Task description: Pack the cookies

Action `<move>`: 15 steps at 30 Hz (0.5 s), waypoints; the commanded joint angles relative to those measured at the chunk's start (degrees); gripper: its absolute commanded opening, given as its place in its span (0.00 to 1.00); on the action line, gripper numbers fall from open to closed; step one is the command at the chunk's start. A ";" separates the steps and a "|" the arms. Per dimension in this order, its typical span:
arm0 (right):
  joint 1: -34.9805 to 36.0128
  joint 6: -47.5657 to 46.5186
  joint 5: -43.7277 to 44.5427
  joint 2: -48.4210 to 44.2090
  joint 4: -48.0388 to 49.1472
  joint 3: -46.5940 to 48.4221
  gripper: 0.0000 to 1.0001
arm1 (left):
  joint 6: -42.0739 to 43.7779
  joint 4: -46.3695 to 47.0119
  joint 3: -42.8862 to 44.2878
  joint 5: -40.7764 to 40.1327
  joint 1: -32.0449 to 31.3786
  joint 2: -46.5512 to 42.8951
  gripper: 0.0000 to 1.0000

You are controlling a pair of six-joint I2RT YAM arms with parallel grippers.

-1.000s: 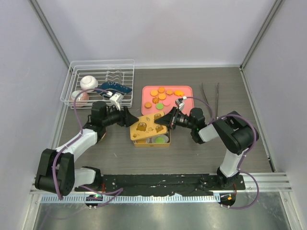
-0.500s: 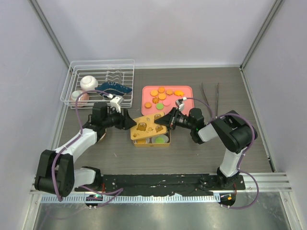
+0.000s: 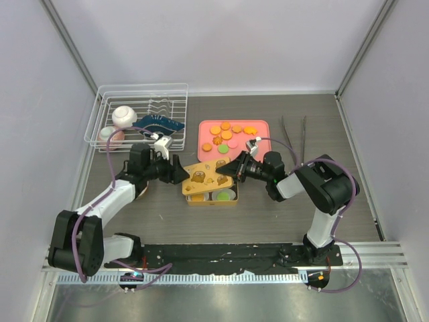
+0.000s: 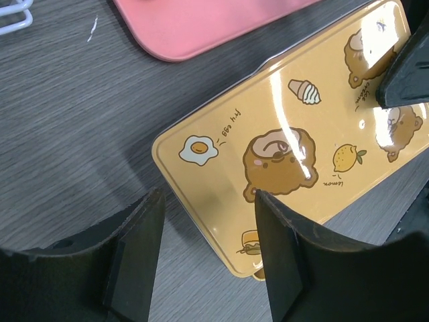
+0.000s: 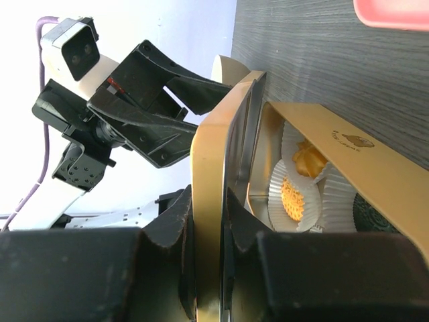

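Top view: most of the cookies [image 3: 226, 134] sit on the pink tray [image 3: 263, 131], just behind the gold tin [image 3: 201, 201] on the counter [image 3: 281, 221]. The right hand [image 3: 222, 172] is clamped on the lid [image 3: 204, 176], holding it tilted over the tin. The left hand [image 3: 181, 171] gapes just beside the lid's left edge.

Left wrist: fingers [image 4: 134, 248] spread wide, with the lid's corner ahead of them.

Right wrist: lid edge pinched tight, with orange cookies in paper cups [image 5: 335, 201] inside the tin.
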 commanded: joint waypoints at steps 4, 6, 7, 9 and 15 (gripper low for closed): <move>0.34 -3.96 1.61 -2.87 -1.49 -0.53 0.01 | 1.36 0.28 1.86 2.07 -0.03 0.84 0.61; 0.25 -4.75 1.87 -3.66 -2.72 -0.62 0.01 | 1.44 0.28 1.95 2.16 -0.03 1.46 0.61; 0.34 -5.02 1.96 -3.92 -3.08 -0.62 0.02 | 1.53 0.28 1.95 2.25 -0.03 1.72 0.61; 0.25 -6.16 2.31 -5.32 -4.83 -0.71 0.02 | 1.79 0.28 2.04 2.42 -0.03 2.42 0.61; 0.25 -8.53 3.45 -8.05 -9.05 -1.15 0.03 | 2.15 0.36 2.12 2.69 -0.03 3.13 0.62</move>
